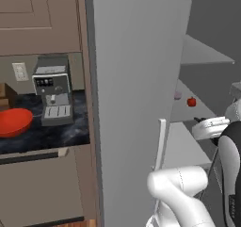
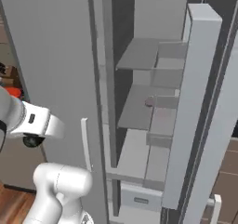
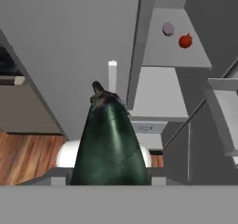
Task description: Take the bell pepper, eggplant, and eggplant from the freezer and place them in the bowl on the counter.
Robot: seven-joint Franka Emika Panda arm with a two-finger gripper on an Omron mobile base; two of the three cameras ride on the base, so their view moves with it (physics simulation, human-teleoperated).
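My gripper (image 3: 110,174) is shut on a dark, glossy eggplant (image 3: 109,139), which stands up between the jaws with its stem end pointing away and hides the fingertips. The freezer (image 2: 139,107) stands open, its grey door (image 1: 132,80) swung out with a slim white handle (image 1: 161,143). On a middle shelf a small red bell pepper (image 1: 191,101) (image 3: 185,41) lies next to a small mauve round thing (image 1: 178,95) (image 3: 168,29) (image 2: 149,102). The red-orange bowl (image 1: 14,121) sits on the black counter (image 1: 70,132) at the far left, with nothing showing in it.
A grey coffee machine (image 1: 54,89) stands on the counter right of the bowl, close to the freezer door's edge. Taupe cabinets (image 1: 37,14) hang above and sit below the counter. A second grey door panel (image 2: 195,102) stands out at the right. Wooden floor (image 3: 28,158) lies below.
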